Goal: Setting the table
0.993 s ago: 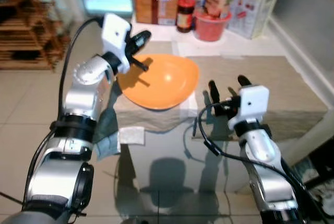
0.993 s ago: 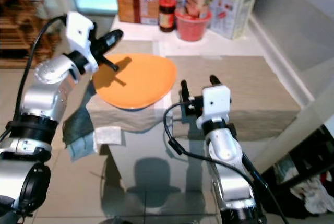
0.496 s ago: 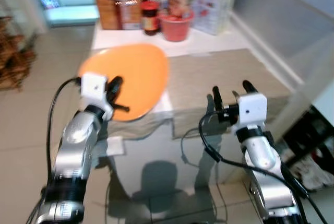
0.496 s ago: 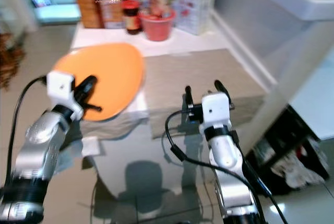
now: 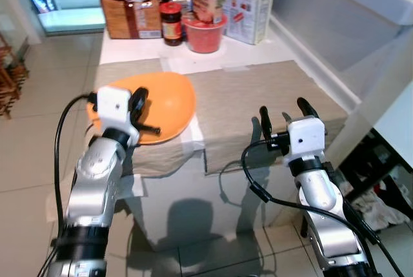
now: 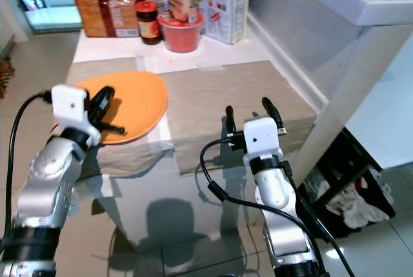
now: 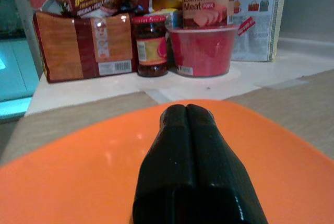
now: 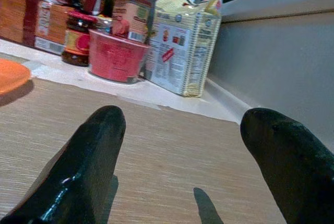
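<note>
The orange plate (image 5: 158, 106) lies flat on the cloth near the tabletop's (image 5: 258, 90) left edge, toward the near-left corner, and the left pincer (image 5: 138, 102) sits right over its near rim, fingers pressed together with nothing between them. In the left wrist view the closed black fingers (image 7: 187, 130) point straight across the orange surface toward the far edge, where a jar (image 7: 150, 46), a red tub (image 7: 206, 49) with a tin of luncheon meat (image 7: 207, 6) on it, a brown packet (image 7: 83, 44) and a carton (image 7: 258, 20) stand in a row. Whether the fingertips touch the plate or hover just above it I cannot tell. The right pincer (image 5: 284, 114) hangs at the near edge on the right half of the tabletop, its two fingers spread wide and empty, pointing toward the far edge over bare cloth (image 8: 130, 145); the plate is well off to its left, just a sliver of orange at the margin of its wrist view. So the left arm is plainly the nearer one, the plate lying directly ahead of and beneath its pincer. The plate is wider than deep, its long axis running roughly along the near edge. I would judge that any further shifting of the plate falls to the left arm, while the open right one is placed for something else.
</note>
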### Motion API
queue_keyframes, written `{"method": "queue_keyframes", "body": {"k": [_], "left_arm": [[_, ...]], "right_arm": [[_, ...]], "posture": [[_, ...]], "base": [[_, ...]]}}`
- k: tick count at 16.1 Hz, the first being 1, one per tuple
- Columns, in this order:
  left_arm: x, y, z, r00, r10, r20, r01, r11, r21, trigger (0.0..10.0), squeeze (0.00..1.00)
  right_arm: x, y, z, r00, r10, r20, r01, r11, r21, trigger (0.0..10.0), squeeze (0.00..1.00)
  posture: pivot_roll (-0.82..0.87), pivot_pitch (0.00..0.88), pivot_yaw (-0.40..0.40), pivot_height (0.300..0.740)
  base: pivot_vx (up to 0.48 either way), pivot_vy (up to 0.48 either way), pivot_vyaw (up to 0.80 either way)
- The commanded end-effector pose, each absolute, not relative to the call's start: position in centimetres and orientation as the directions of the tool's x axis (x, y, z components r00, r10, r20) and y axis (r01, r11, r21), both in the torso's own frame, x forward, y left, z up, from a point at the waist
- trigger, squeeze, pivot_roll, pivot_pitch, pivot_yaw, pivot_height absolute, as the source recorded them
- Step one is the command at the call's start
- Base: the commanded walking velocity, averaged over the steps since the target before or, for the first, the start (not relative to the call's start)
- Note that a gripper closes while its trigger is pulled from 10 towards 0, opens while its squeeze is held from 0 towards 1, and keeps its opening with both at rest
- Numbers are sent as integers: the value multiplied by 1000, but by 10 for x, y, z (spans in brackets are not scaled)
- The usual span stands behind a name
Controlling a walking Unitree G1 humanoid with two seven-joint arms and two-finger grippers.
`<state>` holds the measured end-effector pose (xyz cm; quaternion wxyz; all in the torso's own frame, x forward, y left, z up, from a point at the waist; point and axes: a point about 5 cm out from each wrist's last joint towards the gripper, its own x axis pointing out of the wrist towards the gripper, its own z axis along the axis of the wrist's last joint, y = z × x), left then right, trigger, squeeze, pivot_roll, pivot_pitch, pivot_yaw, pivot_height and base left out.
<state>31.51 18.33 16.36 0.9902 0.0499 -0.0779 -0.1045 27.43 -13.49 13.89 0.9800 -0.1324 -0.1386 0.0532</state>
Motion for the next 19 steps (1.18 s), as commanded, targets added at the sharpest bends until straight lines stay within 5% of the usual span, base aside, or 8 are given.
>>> {"method": "queue_keyframes", "body": {"k": [1, 5, 19], "left_arm": [[316, 185, 167, 963, -232, 136, 216, 969, 119, 10000, 0], [311, 215, 185, 968, -197, 156, 173, 972, 159, 10000, 0], [217, 234, 114, 999, -35, -24, 37, 996, 85, 10000, 0]], "right_arm": [[274, -135, 138, 954, 145, 264, -67, 957, -282, 10000, 0], [270, -144, 133, 960, 113, 257, -37, 958, -285, 10000, 0], [228, -175, 115, 971, 116, 209, -39, 940, -340, 10000, 0]], "posture": [[67, 0, 6, 740], [83, 0, 5, 740], [103, 0, -68, 740]], "base": [[0, 0, 0], [0, 0, 0], [0, 0, 0]]}}
